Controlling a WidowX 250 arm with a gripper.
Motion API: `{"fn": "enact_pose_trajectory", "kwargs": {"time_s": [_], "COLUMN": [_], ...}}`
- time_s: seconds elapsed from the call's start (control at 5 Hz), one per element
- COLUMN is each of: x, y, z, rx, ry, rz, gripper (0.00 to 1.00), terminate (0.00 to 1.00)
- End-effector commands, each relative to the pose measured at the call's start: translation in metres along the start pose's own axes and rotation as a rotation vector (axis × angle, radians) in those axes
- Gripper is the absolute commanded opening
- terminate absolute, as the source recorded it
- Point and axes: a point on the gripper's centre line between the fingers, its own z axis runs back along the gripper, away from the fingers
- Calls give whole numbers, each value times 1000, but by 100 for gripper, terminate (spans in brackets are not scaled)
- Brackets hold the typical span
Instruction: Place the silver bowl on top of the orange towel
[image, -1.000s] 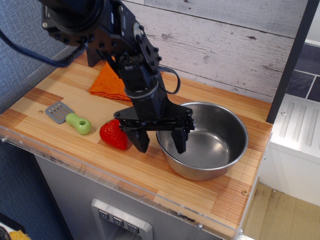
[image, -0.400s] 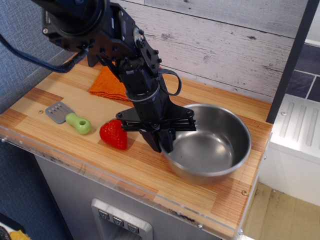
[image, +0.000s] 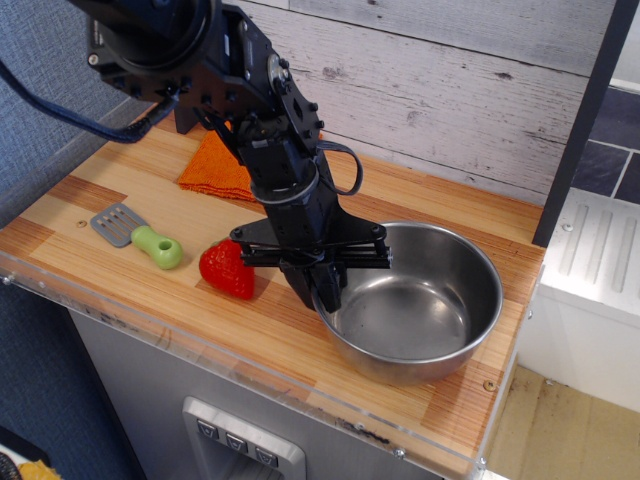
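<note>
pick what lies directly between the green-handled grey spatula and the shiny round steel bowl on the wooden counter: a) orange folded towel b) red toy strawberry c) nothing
b, the red toy strawberry sits between the spatula and the steel bowl, while the orange towel lies farther back near the wall.

A single view looks down at the desk from above its front edge, facing the plank wall across the upper frame. It sits close: the arm fills the upper left, floor shows lower right.
</note>
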Motion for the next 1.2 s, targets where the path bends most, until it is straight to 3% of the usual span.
{"fn": "enact_pose_trajectory", "kwargs": {"time_s": [0.0, 0.6, 1.0], "x": [17, 63, 103], "y": [0, 46, 96], "z": [38, 87, 91], "rx": [-33, -53, -25], "ry": [-81, -164, -181], "rz": [-18, 125, 247], "gripper": [0, 0, 0], "terminate": [0, 0, 0]}}
